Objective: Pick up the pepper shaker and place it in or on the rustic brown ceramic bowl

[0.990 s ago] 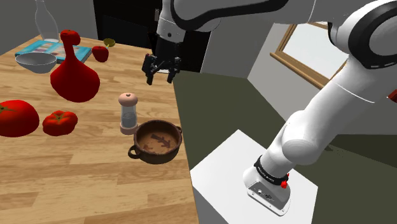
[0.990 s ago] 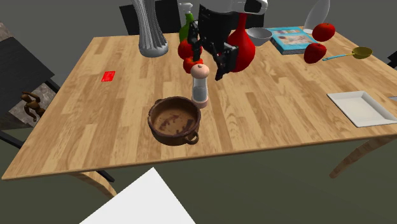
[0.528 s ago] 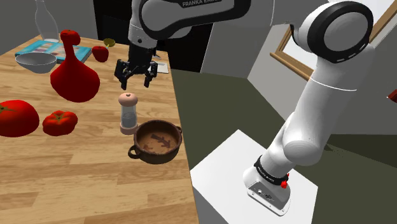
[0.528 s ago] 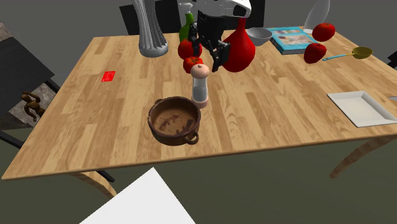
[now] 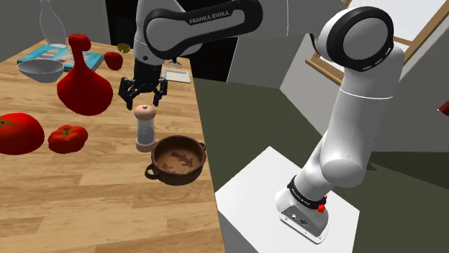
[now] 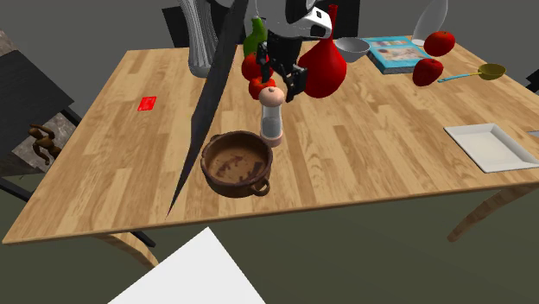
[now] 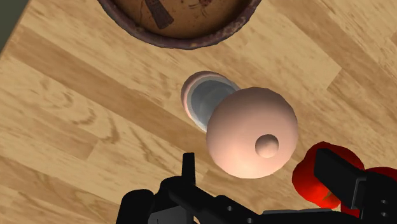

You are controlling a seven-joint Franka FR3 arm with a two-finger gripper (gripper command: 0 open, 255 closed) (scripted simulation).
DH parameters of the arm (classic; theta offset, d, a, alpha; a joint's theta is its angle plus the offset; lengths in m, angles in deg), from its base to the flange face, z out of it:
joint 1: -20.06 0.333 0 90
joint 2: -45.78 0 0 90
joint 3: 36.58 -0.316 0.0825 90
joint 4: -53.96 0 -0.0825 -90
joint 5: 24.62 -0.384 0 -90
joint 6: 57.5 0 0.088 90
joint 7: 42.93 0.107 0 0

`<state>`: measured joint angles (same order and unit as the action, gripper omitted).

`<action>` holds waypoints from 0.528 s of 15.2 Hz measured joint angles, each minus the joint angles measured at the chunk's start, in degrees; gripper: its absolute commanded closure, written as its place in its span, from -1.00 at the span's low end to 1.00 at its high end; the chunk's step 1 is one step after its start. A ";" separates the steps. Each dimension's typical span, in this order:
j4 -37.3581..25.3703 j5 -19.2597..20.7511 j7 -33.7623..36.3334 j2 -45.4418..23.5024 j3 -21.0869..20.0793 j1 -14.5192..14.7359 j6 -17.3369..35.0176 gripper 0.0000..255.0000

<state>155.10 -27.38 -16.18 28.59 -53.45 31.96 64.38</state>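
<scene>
Wood-grained matt table (image 5: 86,208); rough mottled-brown bowl (image 5: 176,175); pepper shaker (image 5: 145,129): smooth pink cap, clear body.

The pepper shaker (image 5: 145,129) stands upright on the wooden table (image 5: 93,208) with a pale pink domed cap topped by 1 small knob, a clear greyish body and a pink base. From the wrist view its cap (image 7: 251,130) shows round and smooth, the base ring peeking out behind it. Just beside it sits the bowl (image 5: 176,159), mouth up – a low, round, brown dish with a dark rough rim, 2 small loop handles and a mottled reddish-brown inside streaked darker. A narrow strip of wood separates the 2 – near, not touching. The bowl lies close to the table's edge, towards the shoulder view's right.
</scene>
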 measured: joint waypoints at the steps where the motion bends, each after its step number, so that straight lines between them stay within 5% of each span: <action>1: 0.36 0.16 0.14 -0.55 0.01 0.15 0.92 -1.00; 8: 0.65 0.26 0.16 -0.93 0.04 0.21 1.60 -1.00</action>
<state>155.75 -27.11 -16.02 27.66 -53.41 32.18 65.98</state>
